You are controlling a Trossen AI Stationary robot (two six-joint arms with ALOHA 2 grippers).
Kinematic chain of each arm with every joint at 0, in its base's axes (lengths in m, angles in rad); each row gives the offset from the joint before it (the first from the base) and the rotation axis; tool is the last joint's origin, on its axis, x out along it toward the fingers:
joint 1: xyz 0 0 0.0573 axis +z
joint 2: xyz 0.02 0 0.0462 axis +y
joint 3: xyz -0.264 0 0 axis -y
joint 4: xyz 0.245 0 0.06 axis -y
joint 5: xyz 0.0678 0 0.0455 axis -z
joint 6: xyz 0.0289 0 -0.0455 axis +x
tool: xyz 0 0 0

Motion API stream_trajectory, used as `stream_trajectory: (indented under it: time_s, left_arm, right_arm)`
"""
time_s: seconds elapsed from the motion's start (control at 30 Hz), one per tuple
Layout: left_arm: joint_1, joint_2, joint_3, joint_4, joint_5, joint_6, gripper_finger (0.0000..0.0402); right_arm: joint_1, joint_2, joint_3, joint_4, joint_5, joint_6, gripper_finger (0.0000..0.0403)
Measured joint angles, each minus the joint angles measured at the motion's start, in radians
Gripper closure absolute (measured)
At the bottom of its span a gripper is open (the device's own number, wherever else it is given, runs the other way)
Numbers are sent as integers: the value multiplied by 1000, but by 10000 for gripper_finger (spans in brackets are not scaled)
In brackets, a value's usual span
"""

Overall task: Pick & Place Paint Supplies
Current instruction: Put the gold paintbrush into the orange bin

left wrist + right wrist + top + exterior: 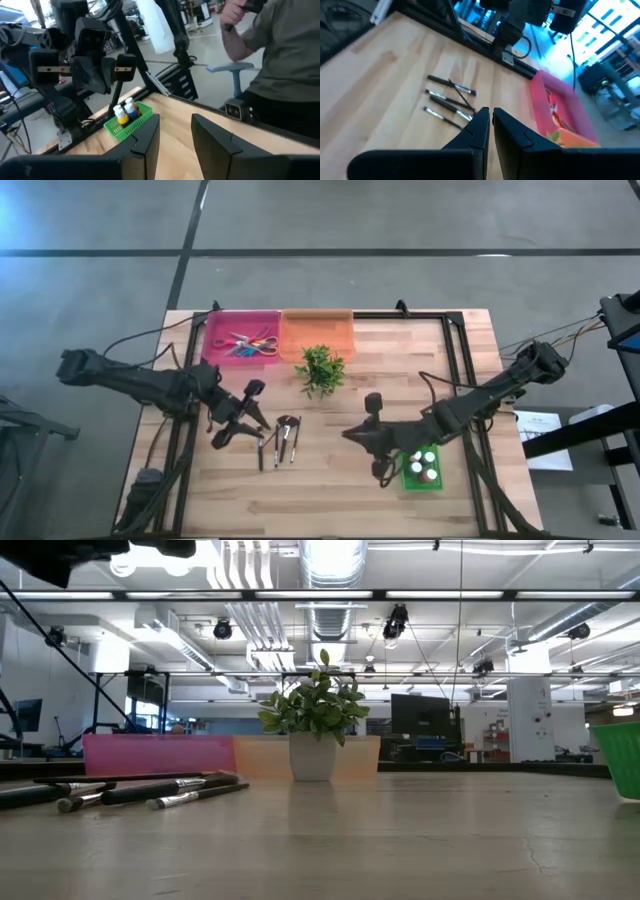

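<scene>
1. Brushes (278, 438) are lying loose on the wooden desk (330, 490), left of centre, a small cluster of thin dark-handled ones side by side.
2. Their long axes are running roughly from the near edge of the desk toward the far edge, slightly fanned; one with a fluffy brown head (287, 421) is pointing its head toward the far side, at the trays.
3. At the far left, a pink tray (215, 330) is sitting against the desk's far edge, holding a jumble of coloured items that are too small to tell apart.
4. Just right of it and touching it, an orange tray (318, 335) is sitting; nothing can be made out in it.
5. A leafy green plant (321, 369) in a pale pot is standing upright in front of the orange tray, between the trays and the brushes.
6. Toward the right, a green basket (412, 481) is sitting near the front of the desk, holding small paint bottles (424, 468) standing upright, with white caps showing from above.
7. The left tool (236, 423) is hovering just left of the brushes, its fingers (150, 137) standing partly apart with nothing between them.
8. The right tool (375, 459) is hanging beside the green basket, on its left, with its fingers (480, 127) pressed together and holding nothing.
</scene>
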Motion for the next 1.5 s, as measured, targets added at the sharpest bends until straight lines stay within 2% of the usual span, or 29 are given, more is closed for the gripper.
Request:
stream_trajectory:
  time_s: [0.07,0.17,0.27,0.4,0.47,0.5,0.67,0.83,1.03,1.17,1.3,1.5]
  left_arm:
    - [-40,0,21,-29,-56,-29,282]
    - [-125,0,63,-145,-226,-44,282]
    - [-238,8,108,-250,-494,-54,282]
    - [-393,48,147,-342,-905,-169,282]
    - [-442,79,175,-436,-1031,-255,282]
    - [-454,97,193,-490,-1053,-303,282]
    - [-435,208,292,-656,-1078,-523,282]
    - [-361,345,379,-774,-1070,-591,282]
    - [-248,484,427,-927,-879,-709,282]
    - [-174,522,404,-906,-747,-729,282]
    - [-156,547,365,-822,-655,-747,282]
    - [-163,566,311,-796,-606,-850,282]
  right_arm:
    - [18,0,22,-28,0,38,380]
    - [44,0,55,-102,0,47,380]
    - [67,0,72,-139,1,35,380]
    - [86,0,83,-138,0,26,380]
    - [88,0,84,-138,1,26,380]
    - [88,0,83,-138,1,27,380]
    - [87,0,80,-132,4,38,380]
    - [87,0,79,-131,76,75,380]
    - [87,0,79,-132,85,103,380]
    - [89,0,82,-133,86,107,380]
    - [89,0,82,-136,87,117,380]
    - [89,0,83,-139,89,97,380]
